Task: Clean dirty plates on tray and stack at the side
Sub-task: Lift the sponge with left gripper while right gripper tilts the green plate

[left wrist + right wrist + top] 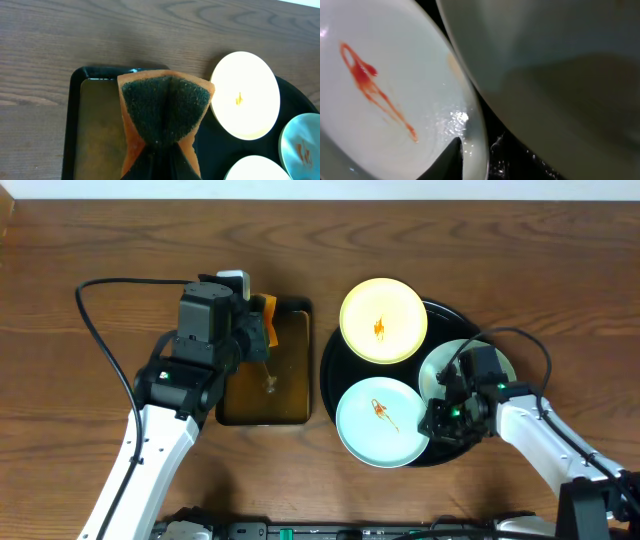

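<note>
Three plates lie on the round black tray point(330, 370). The pale yellow plate point(384, 320) is at the back and shows in the left wrist view point(245, 95). One mint-blue plate point(380, 422) is at the front and shows in the right wrist view point(380, 100). The other mint-blue plate point(440, 365) is at the right, partly under my right arm. All show orange-red smears. My left gripper point(258, 330) point(160, 145) is shut on an orange and green sponge point(165, 107), held above the rectangular tray. My right gripper point(437, 420) point(465, 160) is closing on the front plate's right rim; one finger lies on top, the other is hidden.
The smaller rectangular black tray point(290, 405) with brownish liquid sits left of the round tray, its rim showing in the left wrist view point(75, 125). Bare wooden table point(80, 240) lies all around. A black cable point(95, 320) loops at the left.
</note>
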Available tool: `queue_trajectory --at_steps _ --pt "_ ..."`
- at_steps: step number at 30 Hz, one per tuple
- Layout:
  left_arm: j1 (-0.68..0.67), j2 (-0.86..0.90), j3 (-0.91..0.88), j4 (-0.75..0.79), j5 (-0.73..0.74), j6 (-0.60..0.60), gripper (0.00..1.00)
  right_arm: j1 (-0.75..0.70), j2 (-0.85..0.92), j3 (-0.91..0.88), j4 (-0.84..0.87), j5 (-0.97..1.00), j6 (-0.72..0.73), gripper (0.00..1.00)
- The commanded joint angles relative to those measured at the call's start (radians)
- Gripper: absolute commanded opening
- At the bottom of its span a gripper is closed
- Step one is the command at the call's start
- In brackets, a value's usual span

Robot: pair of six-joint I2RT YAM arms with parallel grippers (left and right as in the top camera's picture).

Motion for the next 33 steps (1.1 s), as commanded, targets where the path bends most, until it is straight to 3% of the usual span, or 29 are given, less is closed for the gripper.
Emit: queue_trajectory --at_steps 1,9,33 --pt "0.0 -0.025 0.009 0.005 0.002 -0.008 0.08 0.013 0.006 -0.038 0.043 -0.042 0.023 0.15" --pt "0.0 -0.025 0.007 -0.01 0.002 -0.009 0.07 0.013 0.006 -0.043 0.093 -0.041 0.03 0.01" --pt "0.0 -0.012 0.007 -0.02 0.002 -0.009 0.08 0.013 0.006 -0.043 0.097 -0.041 0.03 0.01"
